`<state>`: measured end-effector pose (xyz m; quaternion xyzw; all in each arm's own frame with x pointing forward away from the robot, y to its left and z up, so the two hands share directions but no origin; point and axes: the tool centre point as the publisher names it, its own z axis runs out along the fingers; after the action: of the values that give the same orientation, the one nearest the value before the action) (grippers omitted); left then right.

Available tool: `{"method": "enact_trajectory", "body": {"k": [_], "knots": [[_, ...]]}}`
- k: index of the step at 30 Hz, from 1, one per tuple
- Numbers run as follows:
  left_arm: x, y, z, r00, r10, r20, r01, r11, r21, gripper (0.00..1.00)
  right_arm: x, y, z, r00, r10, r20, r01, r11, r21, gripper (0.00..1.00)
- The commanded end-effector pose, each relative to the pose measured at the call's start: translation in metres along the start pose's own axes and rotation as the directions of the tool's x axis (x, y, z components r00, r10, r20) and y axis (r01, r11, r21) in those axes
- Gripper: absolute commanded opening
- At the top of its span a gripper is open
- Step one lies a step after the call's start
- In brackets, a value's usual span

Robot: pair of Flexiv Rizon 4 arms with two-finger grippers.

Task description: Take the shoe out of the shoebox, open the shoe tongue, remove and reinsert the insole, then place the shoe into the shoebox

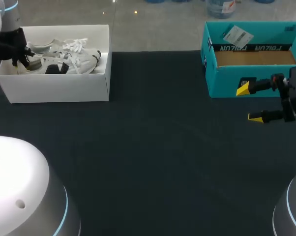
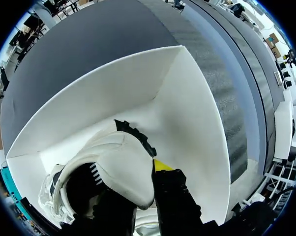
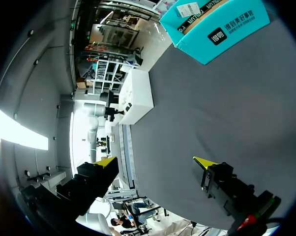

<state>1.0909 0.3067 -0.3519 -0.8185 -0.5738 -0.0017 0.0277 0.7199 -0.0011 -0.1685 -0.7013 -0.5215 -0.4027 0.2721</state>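
Grips shoe [image 1: 64, 60] heel inside white box [image 1: 54, 87] with left gripper [image 1: 20, 55]; holds right gripper [image 1: 248, 103] wide open, empty, beside teal box [image 1: 226, 81].

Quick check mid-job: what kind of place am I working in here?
Probably a robot test bench rather than a shop: a dark cloth-covered table with only staged props on it, a white open shoebox holding a pair of white lace-up sneakers, and a teal cardboard box.
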Motion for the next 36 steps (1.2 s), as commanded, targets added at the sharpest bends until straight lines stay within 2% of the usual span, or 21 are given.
{"method": "enact_trajectory", "body": {"k": [1,11,21,27,36], "knots": [[0.002,-0.009,-0.025,1.000,0.013,0.021,-0.013,1.000,0.014,0.00,0.000,-0.001,0.000,1.000,0.002,0.004,-0.002,1.000,-0.002,1.00],[-0.002,-0.021,-0.075,0.997,0.042,0.068,-0.044,0.999,0.020,0.00,0.000,-0.001,0.000,1.000,0.002,0.004,-0.002,1.000,-0.002,1.00],[-0.010,-0.035,-0.121,0.999,0.034,0.027,-0.033,0.999,-0.022,0.00,0.000,-0.001,0.000,1.000,0.002,0.004,-0.002,1.000,-0.002,1.00],[-0.014,-0.040,-0.138,0.999,0.030,0.014,-0.030,0.999,-0.036,0.00,0.000,-0.001,0.000,1.000,0.002,0.004,-0.002,1.000,-0.002,1.00],[-0.015,-0.044,-0.155,1.000,0.013,0.012,-0.013,1.000,-0.013,0.00,0.000,-0.001,0.000,1.000,0.002,0.004,-0.002,1.000,-0.002,1.00]]}}
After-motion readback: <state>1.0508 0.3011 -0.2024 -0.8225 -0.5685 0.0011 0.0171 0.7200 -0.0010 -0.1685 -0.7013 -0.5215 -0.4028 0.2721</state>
